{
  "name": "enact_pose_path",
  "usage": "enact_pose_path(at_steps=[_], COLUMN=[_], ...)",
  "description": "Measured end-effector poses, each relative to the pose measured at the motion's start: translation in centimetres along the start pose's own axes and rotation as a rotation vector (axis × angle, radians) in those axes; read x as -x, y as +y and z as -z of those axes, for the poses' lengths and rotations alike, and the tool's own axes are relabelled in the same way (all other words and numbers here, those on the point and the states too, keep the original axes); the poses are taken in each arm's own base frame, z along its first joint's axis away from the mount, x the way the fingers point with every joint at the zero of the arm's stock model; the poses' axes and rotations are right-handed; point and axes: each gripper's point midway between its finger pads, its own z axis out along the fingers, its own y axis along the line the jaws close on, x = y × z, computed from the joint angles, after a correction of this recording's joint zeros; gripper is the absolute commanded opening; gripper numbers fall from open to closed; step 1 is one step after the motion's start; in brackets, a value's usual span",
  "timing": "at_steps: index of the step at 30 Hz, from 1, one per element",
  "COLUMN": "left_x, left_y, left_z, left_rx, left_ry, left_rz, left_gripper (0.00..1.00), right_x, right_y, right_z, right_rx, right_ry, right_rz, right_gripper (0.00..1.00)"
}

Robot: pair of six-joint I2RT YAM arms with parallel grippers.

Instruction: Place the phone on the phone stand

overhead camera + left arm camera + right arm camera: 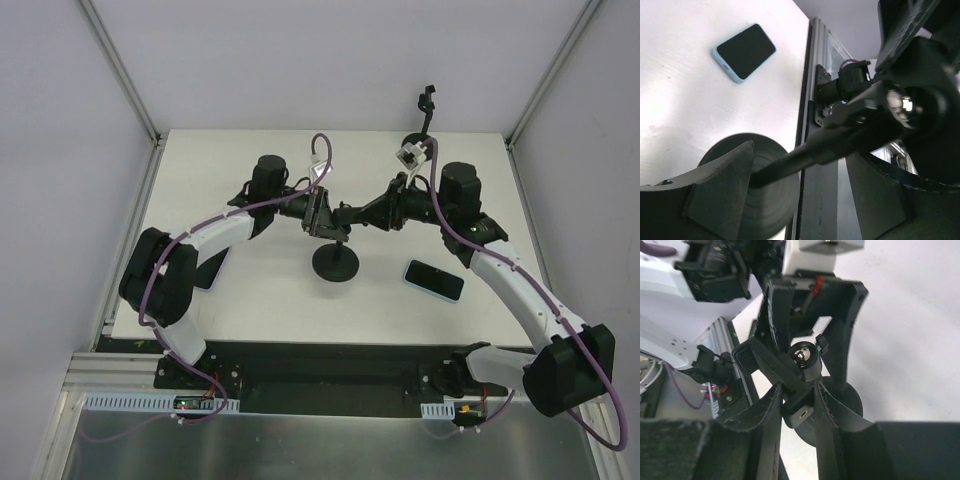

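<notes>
Top external view shows both grippers meeting at the head of the phone stand (335, 262). The right gripper (798, 402) is clamped on a bracket of the stand just below its ball joint, and the right wrist view shows a finger pressed against each side of it. The left gripper (800, 157) has its jaws apart, straddling the stand's rod with no contact visible.

The phone (434, 280) lies flat on the table (250, 300), screen up, held by neither gripper and apart from the stand's base. From the right gripper it sits below and back toward that arm's own base. From the left gripper it lies beyond the stand. Its long axis runs slantwise, with one end toward the stand's base and the other toward the right forearm.

Judgement: the right arm is clearly nearer. It would first have to let go of the stand, draw back and turn its wrist so the jaws span the phone's narrow width.
</notes>
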Motion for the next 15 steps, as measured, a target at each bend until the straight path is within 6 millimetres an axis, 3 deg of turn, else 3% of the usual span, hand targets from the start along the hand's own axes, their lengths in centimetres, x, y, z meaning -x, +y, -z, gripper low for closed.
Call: enact_pose_path(at_steps=[3, 8, 10, 12, 15], left_x=[-1.0, -2.7, -2.7, -2.4, -2.2], left_y=[-1.0, -3.6, -4.2, -4.4, -4.6], left_z=[-0.8, -2.1, -2.1, -2.1, -2.0], left_rx=[-0.057, -0.179, -0.206, -0.218, -0.21], left_ry=[0.024, 0.082, 0.083, 0.075, 0.061], left_rz=[-0.021, -0.062, -0.104, -0.149, -0.216], left_gripper=[0.73, 0.37, 0.29, 0.02, 0.0], right_x=[0.8, 1.9, 2.2, 2.5, 2.8], right_y=[1.2, 3.0, 3.0, 2.7, 2.1], right_z=[0.3, 0.7, 0.9, 0.9, 1.0], right_rx=[0.041, 0.113, 0.119, 0.106, 0.076], right_ry=[-0.022, -0.041, -0.049, -0.06, -0.073], right_rz=[-0.017, -0.028, -0.04, -0.057, -0.09], right_gripper=[0.0, 0.0, 0.0, 0.0, 0.0])
